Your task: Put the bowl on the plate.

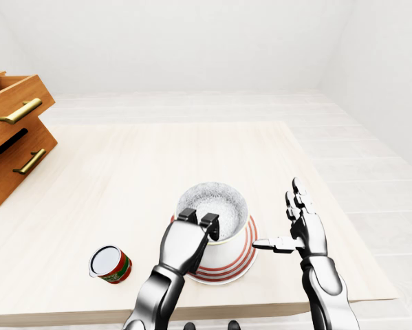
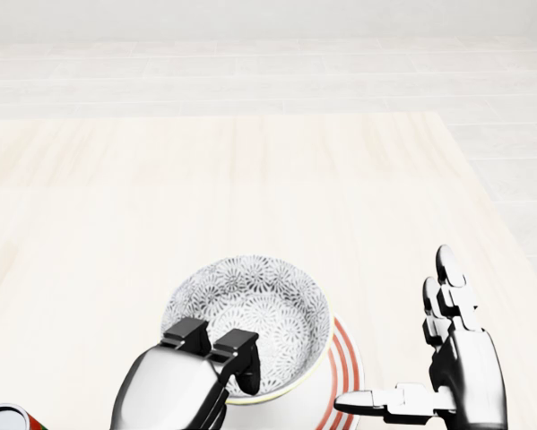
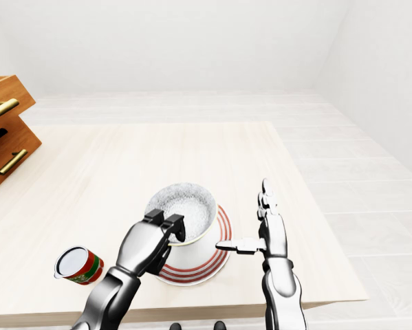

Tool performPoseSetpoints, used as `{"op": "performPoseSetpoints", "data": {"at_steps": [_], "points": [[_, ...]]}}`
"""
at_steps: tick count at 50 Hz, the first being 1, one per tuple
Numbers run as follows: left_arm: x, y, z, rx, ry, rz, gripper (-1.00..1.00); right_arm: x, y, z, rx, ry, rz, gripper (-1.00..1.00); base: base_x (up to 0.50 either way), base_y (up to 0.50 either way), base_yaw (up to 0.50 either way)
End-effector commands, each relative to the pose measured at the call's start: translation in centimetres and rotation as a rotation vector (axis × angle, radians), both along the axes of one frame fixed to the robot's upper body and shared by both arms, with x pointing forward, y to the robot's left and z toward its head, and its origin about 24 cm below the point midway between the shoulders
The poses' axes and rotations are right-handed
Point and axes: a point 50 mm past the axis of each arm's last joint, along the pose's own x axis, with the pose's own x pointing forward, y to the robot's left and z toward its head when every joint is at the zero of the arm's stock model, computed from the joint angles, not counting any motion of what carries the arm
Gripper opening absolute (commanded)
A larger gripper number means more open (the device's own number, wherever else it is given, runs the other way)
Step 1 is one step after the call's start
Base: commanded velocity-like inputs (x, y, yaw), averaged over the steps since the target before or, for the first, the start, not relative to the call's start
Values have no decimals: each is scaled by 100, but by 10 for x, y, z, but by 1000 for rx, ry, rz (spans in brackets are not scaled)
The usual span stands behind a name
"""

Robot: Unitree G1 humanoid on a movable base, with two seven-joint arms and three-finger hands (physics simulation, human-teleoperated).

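Note:
A patterned grey-and-white bowl (image 2: 250, 309) sits over the white plate with red rings (image 1: 241, 260) near the bottom edge of the light wooden table (image 1: 123, 179). My left hand (image 2: 219, 351) is shut on the bowl's near rim, fingers hooked inside it. The bowl looks nearly level and low on the plate; whether it touches I cannot tell. My right hand (image 1: 288, 230) stands open just right of the plate, fingers up and thumb pointing at the bowl, apart from it.
A red-and-green can (image 1: 111, 264) lies on the table to the left of the plate. A wooden drawer unit with brass handles (image 1: 13, 137) stands at the table's left edge. The table's right edge lies close beyond my right hand.

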Motion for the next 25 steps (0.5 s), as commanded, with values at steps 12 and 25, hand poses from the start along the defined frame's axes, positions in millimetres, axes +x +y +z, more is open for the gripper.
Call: {"op": "performPoseSetpoints", "data": {"at_steps": [12, 25], "points": [[-13, -4, -6, 0, -16, -10, -100, 1, 1, -1, 3, 0, 5, 100, 0, 0, 0], [-21, -6, -14, 16, -11, -29, -100, -2, 0, -2, 5, 1, 2, 100, 0, 0, 0]]}}
